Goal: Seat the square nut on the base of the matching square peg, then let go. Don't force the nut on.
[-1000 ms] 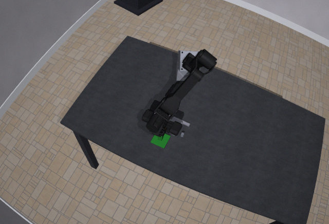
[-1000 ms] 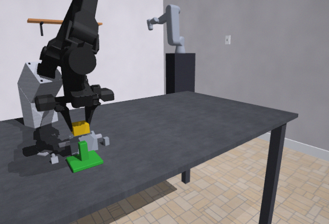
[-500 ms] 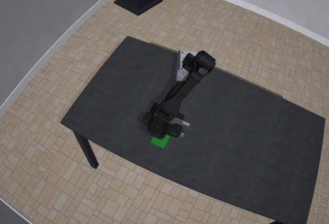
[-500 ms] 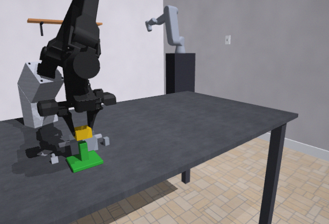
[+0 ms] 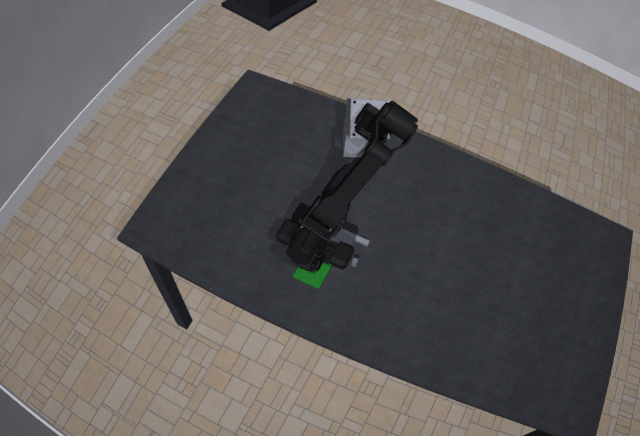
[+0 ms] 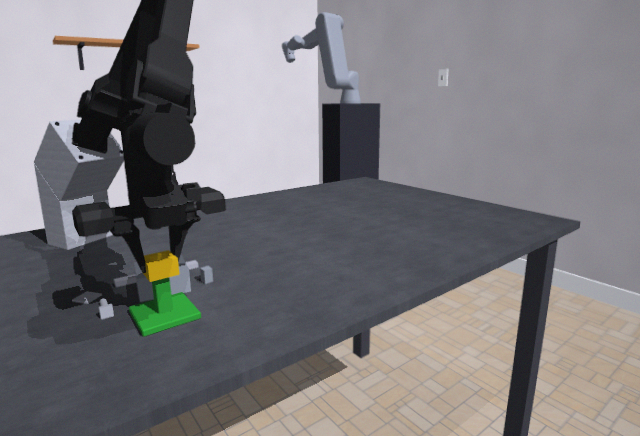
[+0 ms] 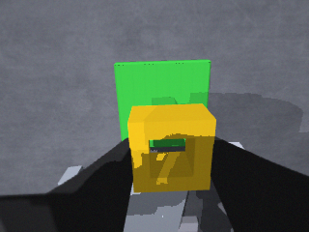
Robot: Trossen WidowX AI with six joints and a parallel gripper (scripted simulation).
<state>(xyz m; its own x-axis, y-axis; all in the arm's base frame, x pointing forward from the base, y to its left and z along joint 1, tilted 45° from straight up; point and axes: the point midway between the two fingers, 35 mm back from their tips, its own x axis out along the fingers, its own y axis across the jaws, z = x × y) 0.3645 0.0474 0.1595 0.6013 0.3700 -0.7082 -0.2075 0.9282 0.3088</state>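
Note:
My gripper point(image 6: 161, 260) is shut on the yellow square nut point(image 6: 161, 265), which also shows in the wrist view point(image 7: 172, 147). The nut sits at the top of the green square peg point(image 6: 163, 295), which rises from a flat green base point(image 6: 164, 315) on the dark table. In the wrist view the green base point(image 7: 162, 92) lies just beyond the nut, and green shows through the nut's hole. In the overhead view the arm covers the nut and peg; only about the front half of the green base point(image 5: 312, 274) shows under my gripper point(image 5: 316, 258).
A grey block with small grey pegs point(image 6: 192, 273) lies right behind the green peg, touching distance from my fingers. The arm's grey mount point(image 6: 67, 183) stands at the table's back left. A second grey arm on a black pedestal point(image 6: 350, 126) stands off the table.

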